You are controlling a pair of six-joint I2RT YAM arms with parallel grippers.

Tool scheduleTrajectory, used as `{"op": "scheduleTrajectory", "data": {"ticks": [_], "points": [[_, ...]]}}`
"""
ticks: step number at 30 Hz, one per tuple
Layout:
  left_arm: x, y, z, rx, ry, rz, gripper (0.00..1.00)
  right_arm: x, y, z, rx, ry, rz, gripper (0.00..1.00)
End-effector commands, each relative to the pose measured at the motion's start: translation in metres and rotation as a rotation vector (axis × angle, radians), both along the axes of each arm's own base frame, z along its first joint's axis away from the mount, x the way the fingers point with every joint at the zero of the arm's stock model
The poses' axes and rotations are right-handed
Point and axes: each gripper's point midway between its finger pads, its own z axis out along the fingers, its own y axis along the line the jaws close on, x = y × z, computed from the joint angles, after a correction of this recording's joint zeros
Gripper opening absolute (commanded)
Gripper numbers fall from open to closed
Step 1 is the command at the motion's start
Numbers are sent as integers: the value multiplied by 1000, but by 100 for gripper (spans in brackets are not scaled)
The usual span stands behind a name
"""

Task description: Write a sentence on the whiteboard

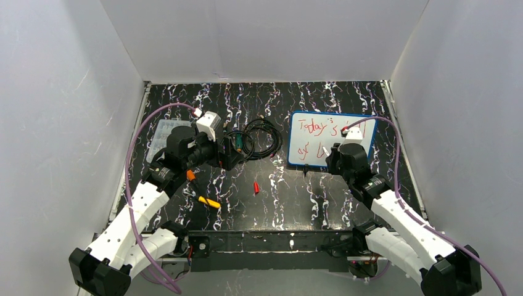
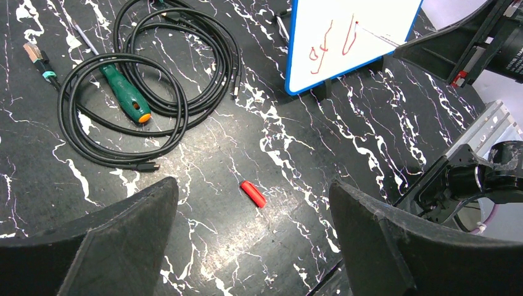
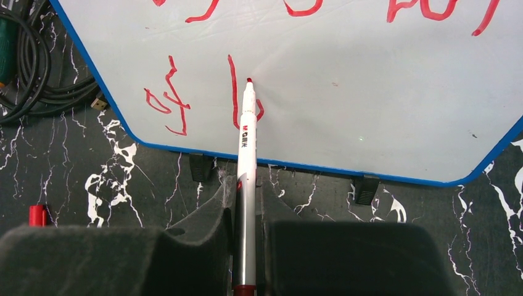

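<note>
The whiteboard (image 1: 296,139) stands tilted at the back right on small black feet, inside a blue frame. On it the sentence (image 1: 313,126) runs in red over two lines: "Today's" on top, and "of" with one further stroke (image 3: 234,92) below. My right gripper (image 3: 245,203) is shut on a white marker (image 3: 247,148). The marker's red tip touches the whiteboard (image 3: 370,92) beside that last stroke. To the left my left gripper (image 2: 253,184) hangs open over the table with nothing between its fingers. A red marker cap (image 2: 253,193) lies on the table below it.
Black cable coils (image 2: 154,74) and a green-handled screwdriver (image 2: 126,92) lie left of the whiteboard (image 2: 370,24). A clear plastic box (image 1: 165,137) sits at the far left. Orange-and-yellow tools (image 1: 208,201) lie near the left arm. White walls close in three sides.
</note>
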Motion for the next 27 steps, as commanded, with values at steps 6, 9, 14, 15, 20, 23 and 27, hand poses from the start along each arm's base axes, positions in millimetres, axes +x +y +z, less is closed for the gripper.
{"op": "scheduleTrajectory", "data": {"ticks": [6,9,14,15,20,23,27], "points": [[0,0,1,-7,-7,-5,90,8,-6,3,-22,-33,-37,1],[0,1,1,-6,-8,-4,90,6,-2,10,-4,-50,-7,1],[0,1,1,-6,-9,-3,90,-9,-3,23,42,-72,11,1],[0,1,2,-7,-10,-3,90,-12,-6,21,46,-63,-3,1],[-1,0,2,-11,-9,-7,90,-19,-15,4,28,-5,-47,1],[-1,0,1,-10,-5,-7,90,-18,-16,-1,17,6,-59,1],[0,0,1,-9,-6,-5,90,-14,-17,-7,-7,21,-69,1]]}}
